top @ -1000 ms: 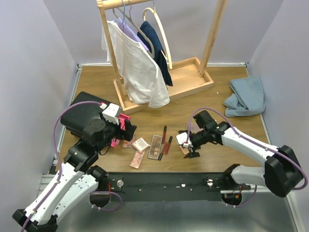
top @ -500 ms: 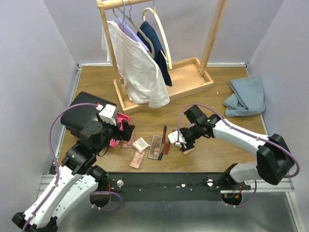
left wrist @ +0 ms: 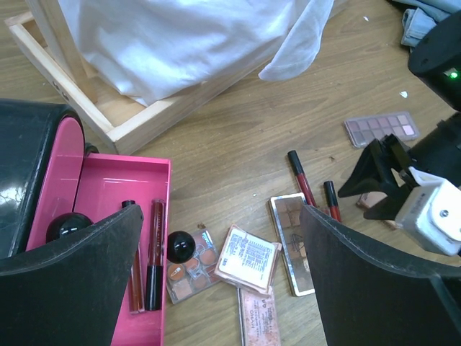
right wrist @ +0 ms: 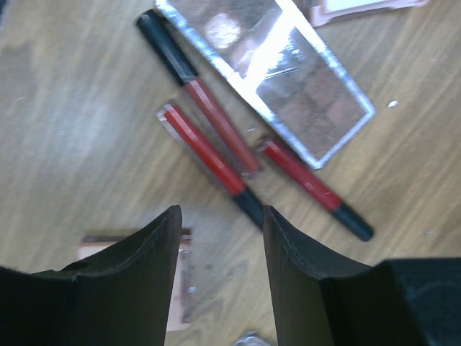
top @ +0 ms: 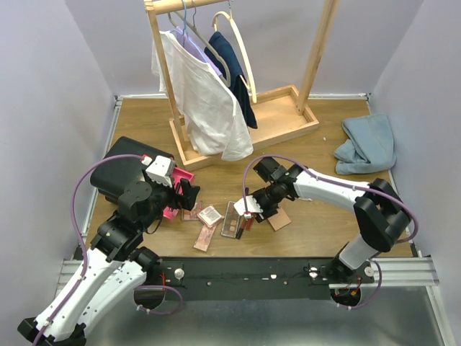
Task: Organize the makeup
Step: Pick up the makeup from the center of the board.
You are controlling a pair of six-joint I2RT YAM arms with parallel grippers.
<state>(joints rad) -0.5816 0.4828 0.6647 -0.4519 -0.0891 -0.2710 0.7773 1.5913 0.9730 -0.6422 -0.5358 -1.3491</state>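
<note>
Right gripper [right wrist: 222,216]: jaws part-open, empty, poised above three slim dark-red tubes with black caps [right wrist: 209,155] lying on the wooden table [right wrist: 72,108] beside a mirrored brown eyeshadow palette [right wrist: 288,79]. Recommend straddling one tube only and descending squarely before closing. Left gripper [left wrist: 222,216]: wide open, empty.

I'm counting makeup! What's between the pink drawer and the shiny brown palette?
Left wrist view shows a round dark disc, a small clear palette and a square peach compact there.

red tubes [right wrist: 209,153] beside eyeshadow palette [right wrist: 288,76]
</note>
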